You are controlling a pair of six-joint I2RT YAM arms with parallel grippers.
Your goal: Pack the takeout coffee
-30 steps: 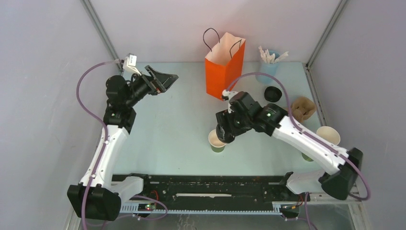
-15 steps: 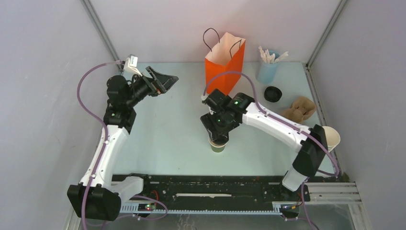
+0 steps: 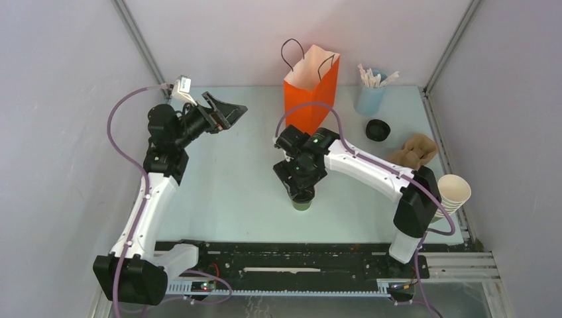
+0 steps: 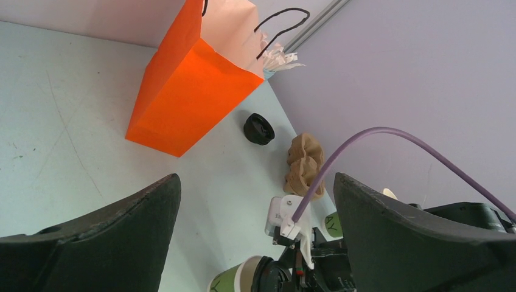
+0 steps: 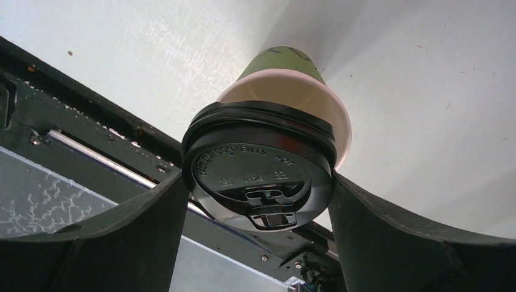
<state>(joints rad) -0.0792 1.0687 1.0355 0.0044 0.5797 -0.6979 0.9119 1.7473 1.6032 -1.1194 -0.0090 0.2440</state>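
Shifted over the green cup, right gripper pinches its black lid; left gripper spread; orange bag behind.

Left arm rises from its base at the near left corner of the table, elbow high, wrist turned to the right. The left gripper hangs in the air, jaws spread wide and empty. Right arm reaches from the near right corner toward the table's middle, wrist bent down. The right gripper points downward, fingers pressed against either side of a black lid.
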